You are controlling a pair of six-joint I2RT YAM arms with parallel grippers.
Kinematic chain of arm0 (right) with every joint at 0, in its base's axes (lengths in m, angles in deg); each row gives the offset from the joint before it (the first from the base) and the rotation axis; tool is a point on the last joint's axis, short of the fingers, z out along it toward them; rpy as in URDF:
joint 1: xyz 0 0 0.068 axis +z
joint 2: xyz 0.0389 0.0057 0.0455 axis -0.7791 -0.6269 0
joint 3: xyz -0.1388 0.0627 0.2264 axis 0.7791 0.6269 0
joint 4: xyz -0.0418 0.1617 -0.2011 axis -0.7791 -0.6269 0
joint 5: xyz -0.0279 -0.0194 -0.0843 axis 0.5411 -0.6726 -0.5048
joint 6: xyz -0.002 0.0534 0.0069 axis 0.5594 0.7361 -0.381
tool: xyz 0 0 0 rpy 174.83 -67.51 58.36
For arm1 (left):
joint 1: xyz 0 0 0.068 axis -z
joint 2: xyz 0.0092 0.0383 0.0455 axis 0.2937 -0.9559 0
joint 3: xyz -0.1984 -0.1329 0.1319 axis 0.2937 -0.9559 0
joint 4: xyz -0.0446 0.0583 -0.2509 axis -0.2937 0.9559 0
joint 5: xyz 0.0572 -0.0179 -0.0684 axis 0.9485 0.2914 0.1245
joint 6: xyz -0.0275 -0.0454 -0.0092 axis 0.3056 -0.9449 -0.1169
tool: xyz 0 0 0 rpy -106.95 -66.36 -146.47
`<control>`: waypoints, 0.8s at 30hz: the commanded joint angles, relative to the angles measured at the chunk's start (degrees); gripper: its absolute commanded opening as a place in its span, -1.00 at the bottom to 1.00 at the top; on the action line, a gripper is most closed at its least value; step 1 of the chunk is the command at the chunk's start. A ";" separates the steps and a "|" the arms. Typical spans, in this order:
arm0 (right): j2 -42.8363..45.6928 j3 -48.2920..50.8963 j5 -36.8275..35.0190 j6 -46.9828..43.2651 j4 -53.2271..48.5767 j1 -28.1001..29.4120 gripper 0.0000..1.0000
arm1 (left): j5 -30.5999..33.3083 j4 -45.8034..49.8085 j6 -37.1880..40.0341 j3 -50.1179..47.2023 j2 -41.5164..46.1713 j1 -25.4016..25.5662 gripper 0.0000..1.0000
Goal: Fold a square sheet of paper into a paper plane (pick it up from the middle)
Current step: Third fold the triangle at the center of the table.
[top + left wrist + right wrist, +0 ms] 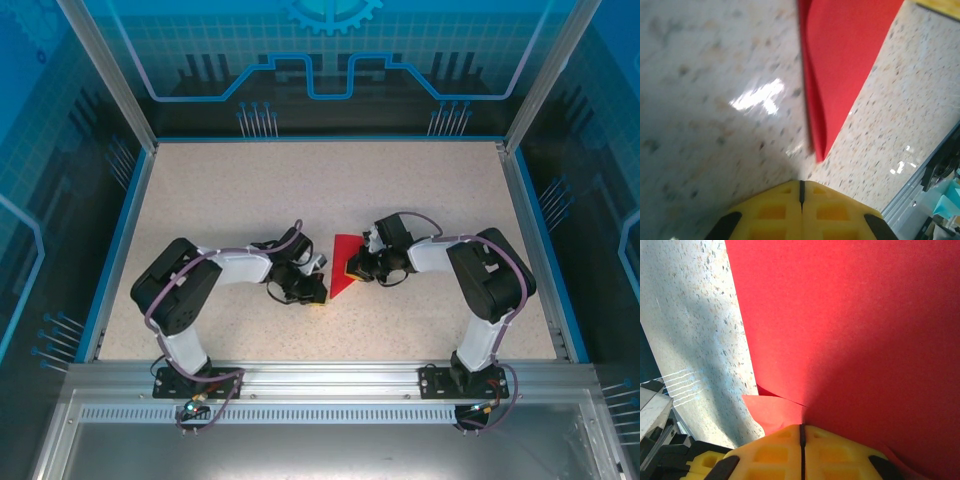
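The square sheet of paper (343, 262) is bright red and folded into a pointed wedge, lying at the table's centre with its tip toward the near edge. My right gripper (352, 268) is at the wedge's right edge. In the right wrist view its yellow fingers (770, 455) are shut, (801, 426) being the meeting point, and the red paper (855, 330) with a lighter flap (772, 412) runs into their seam. My left gripper (319, 297) sits just left of the tip. In the left wrist view it (801, 181) is shut and empty, a short gap from the paper's tip (821, 152).
The speckled tabletop (230, 200) is ringed by a blue rim (118, 240). An aluminium rail (330, 375) carrying both arm bases runs along the near edge. Dark walls with blue patterns enclose the cell.
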 commanded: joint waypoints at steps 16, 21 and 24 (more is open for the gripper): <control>-0.25 3.35 -5.80 1.71 -2.91 -0.84 -0.79 | 0.37 1.88 -0.91 17.73 -10.70 -1.13 -1.00; -1.58 2.18 -4.68 0.98 -3.23 -0.77 -0.79 | 4.16 2.99 -1.01 17.31 -13.63 -1.09 -1.00; -1.12 2.61 -5.11 1.29 -3.39 -0.84 -0.79 | 4.99 2.37 -1.10 15.57 -13.49 -1.06 -1.00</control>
